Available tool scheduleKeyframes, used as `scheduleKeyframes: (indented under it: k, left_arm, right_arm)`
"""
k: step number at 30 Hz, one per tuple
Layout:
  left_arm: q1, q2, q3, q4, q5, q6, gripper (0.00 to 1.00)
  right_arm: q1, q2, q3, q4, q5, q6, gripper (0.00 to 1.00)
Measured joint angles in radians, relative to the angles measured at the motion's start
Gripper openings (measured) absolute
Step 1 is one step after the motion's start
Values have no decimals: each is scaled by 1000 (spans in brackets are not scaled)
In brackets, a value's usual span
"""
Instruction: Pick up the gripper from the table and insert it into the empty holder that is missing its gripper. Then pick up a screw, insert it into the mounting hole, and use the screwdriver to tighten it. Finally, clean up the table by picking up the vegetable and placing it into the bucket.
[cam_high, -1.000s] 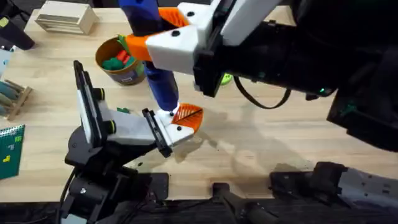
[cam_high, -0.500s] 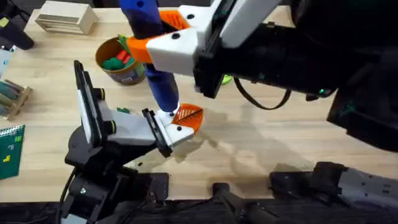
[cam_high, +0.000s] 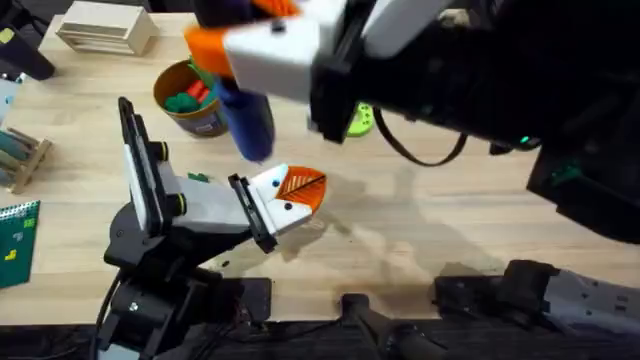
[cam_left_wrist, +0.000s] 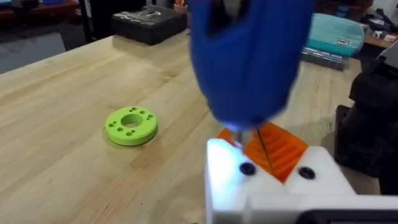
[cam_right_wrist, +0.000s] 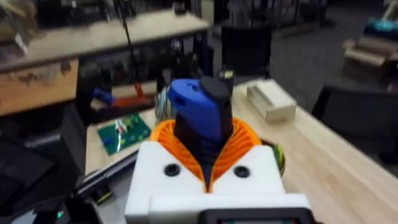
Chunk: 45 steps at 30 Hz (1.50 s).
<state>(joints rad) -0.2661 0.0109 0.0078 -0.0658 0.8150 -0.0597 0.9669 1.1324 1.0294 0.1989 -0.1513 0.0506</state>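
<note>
Right gripper (cam_high: 262, 45) clamps the blue screwdriver (cam_high: 248, 118), orange pads squeezed on its body. Overhead: driver hangs tip-down, lifted just above the holder (cam_high: 272, 195), blurred. Right wrist cam shows what overhead can't: driver's top end (cam_right_wrist: 200, 118) wedged between the ribbed orange pads (cam_right_wrist: 163, 138), 2 dark screw heads on the white finger bases.

Left gripper (cam_high: 205, 205) low on the table (cam_high: 420, 230), jaws shut; its two fingers are white holders w/ the orange grippers (cam_high: 303, 188) seated on them. Left wrist cam gives the close look: thin metal bit (cam_left_wrist: 263, 144) over the orange ribbed wedge (cam_left_wrist: 283, 151), white holders (cam_left_wrist: 273, 186) w/ 2 dark screw heads on their faces, blue body (cam_left_wrist: 249, 59) looming above. Can't tell if the bit touches a screw.

Lime-green ring (cam_left_wrist: 131, 126) flat on the wood beside the holder in the left wrist cam; overhead it's partly hidden behind the right arm (cam_high: 361, 122).

Overhead adds: bucket (cam_high: 193, 100) beyond the left gripper, yellow rim, green + red toy pieces inside. Tiny dark green vegetable (cam_high: 199, 178) on the table, just beside the left gripper's white finger. Wooden block (cam_high: 105, 28) at the far left corner, green spiral notebook (cam_high: 18, 240) at the left edge.
</note>
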Motion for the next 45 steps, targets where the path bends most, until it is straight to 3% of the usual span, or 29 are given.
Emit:
scheduleKeyframes:
  k: [8, 12, 16, 24, 32, 39, 45]
  left_arm:
    - [0, 0, 0, 0, 0, 0, 6]
    - [0, 0, 0, 0, -1, 0, 6]
    - [0, 0, 0, 0, -3, 0, 6]
    - [0, 0, 0, 0, -3, 0, 6]
    - [0, 0, 0, 0, -3, 0, 6]
    - [0, 0, 0, 0, -3, 0, 6]
    - [0, 0, 0, 0, -3, 0, 6]
  right_arm:
    - [-17, -26, 0, 14, 0, -63, 29]
    - [-49, -26, 0, -76, 46, -209, 29]
    - [-141, -3, 0, -153, 158, -401, 29]
    - [-389, 193, 0, -296, 384, -775, 29]
    - [-568, 412, 0, -304, 475, -1008, 29]
    - [-665, 588, 0, -309, 489, -1079, 29]
    - [-673, 655, 0, -335, 503, -1114, 29]
